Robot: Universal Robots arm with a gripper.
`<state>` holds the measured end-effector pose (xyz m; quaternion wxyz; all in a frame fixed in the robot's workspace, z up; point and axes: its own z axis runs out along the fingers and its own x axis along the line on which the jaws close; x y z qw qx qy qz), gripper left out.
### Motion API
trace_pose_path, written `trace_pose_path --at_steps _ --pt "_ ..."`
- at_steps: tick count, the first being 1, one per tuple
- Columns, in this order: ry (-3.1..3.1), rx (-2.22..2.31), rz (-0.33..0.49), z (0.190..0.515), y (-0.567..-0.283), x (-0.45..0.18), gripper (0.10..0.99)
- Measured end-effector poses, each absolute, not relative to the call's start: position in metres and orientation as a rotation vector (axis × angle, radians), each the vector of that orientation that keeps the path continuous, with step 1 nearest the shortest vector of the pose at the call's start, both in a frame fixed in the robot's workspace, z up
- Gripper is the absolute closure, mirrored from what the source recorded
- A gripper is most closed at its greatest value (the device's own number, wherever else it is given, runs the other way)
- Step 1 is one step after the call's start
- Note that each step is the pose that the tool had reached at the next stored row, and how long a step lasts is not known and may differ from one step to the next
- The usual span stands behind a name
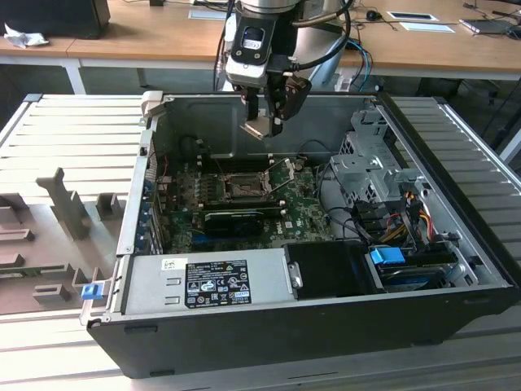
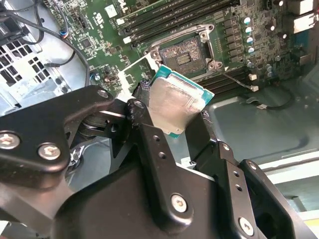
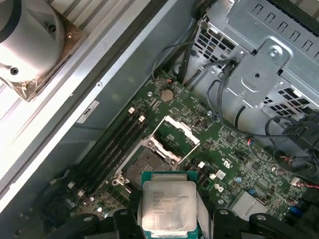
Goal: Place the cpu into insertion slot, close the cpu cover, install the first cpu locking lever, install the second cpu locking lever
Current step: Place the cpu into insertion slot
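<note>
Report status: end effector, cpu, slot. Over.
End effector shut on the cpu, above the green board. Insertion slot empty, cpu cover raised. No obstruction seen over the slot.

the cpu (image 3: 167, 206) has a pale, faintly brushed metal top with a green rim. the tool (image 2: 172, 114) is matt black, with bright metal screws (image 2: 178, 201). the insertion slot (image 3: 144, 167) is dark inside a silvery metal rim; the cpu cover (image 3: 177, 134) is shiny bare metal. the board (image 3: 234, 164) is green and crowded with small parts, the worktop (image 1: 81, 130) ribbed grey metal.
</note>
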<state>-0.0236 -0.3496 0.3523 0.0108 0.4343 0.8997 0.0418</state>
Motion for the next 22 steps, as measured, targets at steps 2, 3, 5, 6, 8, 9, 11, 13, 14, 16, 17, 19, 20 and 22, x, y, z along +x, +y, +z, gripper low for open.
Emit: trace_pose_path --at_steps 2,3,5,6,8,9,11,13,14,16,17,19,20,22 --pt "2.802 1.366 0.13 0.3522 -0.3497 -0.0237 0.557" --pt "2.799 1.371 0.13 0.3521 -0.3496 -0.0238 0.557" --pt "2.774 1.418 0.13 0.3516 -0.3497 -0.0238 0.557" --pt "2.764 1.436 0.129 0.3514 -0.3496 -0.0238 0.557" --pt "2.753 1.457 0.129 0.3511 -0.3496 -0.0238 0.557" --pt "2.747 1.466 0.129 0.351 -0.3496 -0.0238 0.557" --pt "2.735 1.488 0.128 0.3507 -0.3496 -0.0238 0.557" --pt "2.724 1.506 0.128 0.3505 -0.3496 -0.0238 0.557" --pt "2.719 1.516 0.128 0.3503 -0.3496 -0.0237 0.557" --pt "2.709 1.532 0.127 0.3501 -0.3496 -0.0238 0.557" --pt "2.705 1.538 0.127 0.3501 -0.3496 -0.0238 0.557" --pt "2.698 1.549 0.126 0.3499 -0.3495 -0.0238 0.557" --pt "2.691 1.561 0.125 0.3497 -0.3495 -0.0237 0.557" --pt "2.682 1.575 0.124 0.3495 -0.3495 -0.0238 0.557"
